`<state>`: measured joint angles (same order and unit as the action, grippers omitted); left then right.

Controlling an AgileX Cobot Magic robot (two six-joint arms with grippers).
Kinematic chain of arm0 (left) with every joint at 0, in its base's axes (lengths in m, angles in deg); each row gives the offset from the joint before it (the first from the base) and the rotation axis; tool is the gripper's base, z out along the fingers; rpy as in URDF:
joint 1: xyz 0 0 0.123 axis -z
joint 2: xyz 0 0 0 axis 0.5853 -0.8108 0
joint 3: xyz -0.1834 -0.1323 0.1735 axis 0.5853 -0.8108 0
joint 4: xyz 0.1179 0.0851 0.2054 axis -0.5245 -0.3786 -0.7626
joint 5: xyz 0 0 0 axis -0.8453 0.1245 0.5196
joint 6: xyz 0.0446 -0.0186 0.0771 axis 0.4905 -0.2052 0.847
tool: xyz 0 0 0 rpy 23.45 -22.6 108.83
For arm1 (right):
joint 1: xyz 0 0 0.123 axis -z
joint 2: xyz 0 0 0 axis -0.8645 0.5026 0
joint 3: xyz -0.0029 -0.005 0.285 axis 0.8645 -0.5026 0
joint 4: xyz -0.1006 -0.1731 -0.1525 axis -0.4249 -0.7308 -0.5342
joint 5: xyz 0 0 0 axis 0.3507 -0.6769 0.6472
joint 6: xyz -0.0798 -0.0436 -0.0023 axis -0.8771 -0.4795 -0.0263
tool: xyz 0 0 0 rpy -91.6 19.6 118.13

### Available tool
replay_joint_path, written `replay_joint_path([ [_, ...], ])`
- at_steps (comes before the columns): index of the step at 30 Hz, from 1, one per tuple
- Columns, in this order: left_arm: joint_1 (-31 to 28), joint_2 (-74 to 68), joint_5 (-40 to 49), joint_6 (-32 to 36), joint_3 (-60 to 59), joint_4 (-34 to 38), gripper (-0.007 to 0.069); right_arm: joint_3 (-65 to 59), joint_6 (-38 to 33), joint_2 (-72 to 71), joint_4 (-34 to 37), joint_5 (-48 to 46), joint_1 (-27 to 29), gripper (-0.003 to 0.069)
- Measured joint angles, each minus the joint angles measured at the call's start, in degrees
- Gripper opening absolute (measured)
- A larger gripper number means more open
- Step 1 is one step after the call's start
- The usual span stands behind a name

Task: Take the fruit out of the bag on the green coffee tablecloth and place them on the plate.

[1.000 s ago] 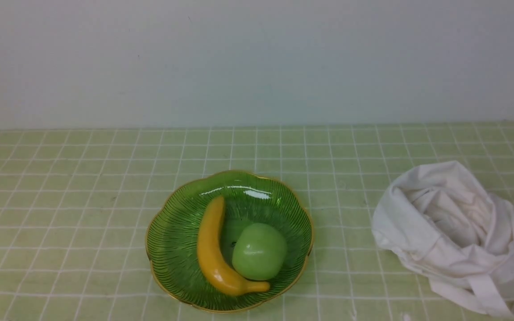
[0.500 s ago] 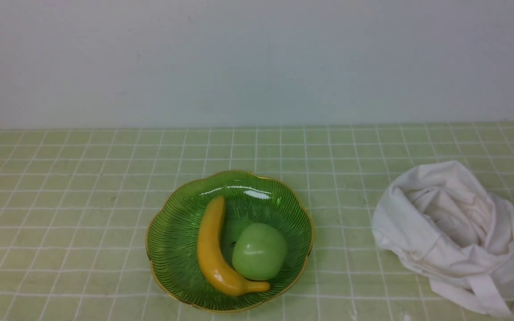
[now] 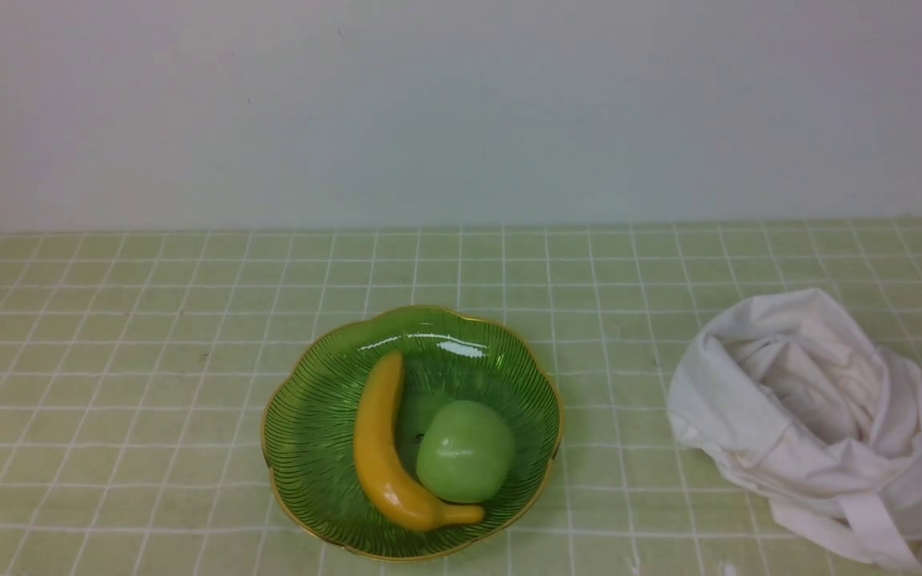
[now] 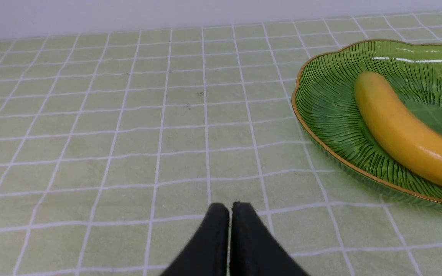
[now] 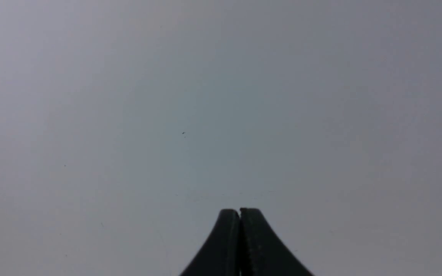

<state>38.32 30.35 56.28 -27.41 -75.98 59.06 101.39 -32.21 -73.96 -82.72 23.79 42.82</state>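
Jaws pressed together on the left gripper (image 4: 230, 205): the two black fingers meet tip to tip with nothing between them, hanging low over the pale yellow-green tablecloth with its grid of thin white lines (image 4: 129, 126). Ahead of those tips and off to one side sits the translucent green glass plate with the scalloped gold rim and fine dark ribs (image 4: 328, 103), near them but not touching.

Over to the right gripper (image 5: 239, 210). Its jaws are closed tight as well and empty, black tips touching. All that lies in front of them is a plain pale grey surface (image 5: 221, 96), so I cannot tell where they stand relative to the table.

From the front camera, the round, glossy light-green apple (image 3: 465, 452) lies inside the plate, clear of the left jaws. It nestles against the inner curve of a smooth yellow banana (image 3: 381, 448) lying in the same dish. Seen from the left jaws, the banana is the nearer of the two, and the apple is just a sliver beyond it.

The soft white cloth tote bag (image 3: 797, 400) lies crumpled on the tablecloth, apart from the plate on the robot's right. Its mouth gapes, and a fabric strap (image 3: 877, 520) trails toward the near edge. Behind it all is a bare off-white wall (image 3: 461, 112).
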Motion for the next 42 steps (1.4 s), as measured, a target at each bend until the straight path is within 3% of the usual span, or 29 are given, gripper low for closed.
replay_joint_path([
  [5,0.0,0.0,0.0,0.0,0.0,0.0,-0.0008,-0.5,-4.0,0.0,6.2,2.1,0.0,-0.0011],
  [14,0.0,0.0,0.0,0.0,0.0,0.0,-0.0008,-0.5,-41.4,0.1,39.9,3.0,0.0,-0.0011],
  [18,0.0,0.0,0.0,0.0,0.0,0.0,-0.0008,-0.5,-46.7,0.1,44.0,2.0,0.0,-0.0011],
  [22,0.0,0.0,0.0,0.0,0.0,0.0,-0.0008,-1.1,-49.0,-0.1,43.4,-0.2,0.7,-0.0011],
  [29,0.0,0.0,0.0,0.0,0.0,0.0,-0.0008,-14.2,-49.6,-2.6,39.4,-1.9,16.8,-0.0011],
  [32,0.0,0.0,0.0,0.0,0.0,0.0,-0.0008,-20.8,-49.4,-3.8,39.4,-1.9,20.1,-0.0011],
  [36,0.0,0.0,0.0,0.0,0.0,0.0,-0.0008,-30.4,-48.8,-7.2,40.8,-3.4,20.5,-0.0011],
  [42,0.0,0.0,0.0,0.0,0.0,0.0,-0.0008,-30.8,-48.8,-7.5,40.8,-4.0,17.7,-0.0011],
])
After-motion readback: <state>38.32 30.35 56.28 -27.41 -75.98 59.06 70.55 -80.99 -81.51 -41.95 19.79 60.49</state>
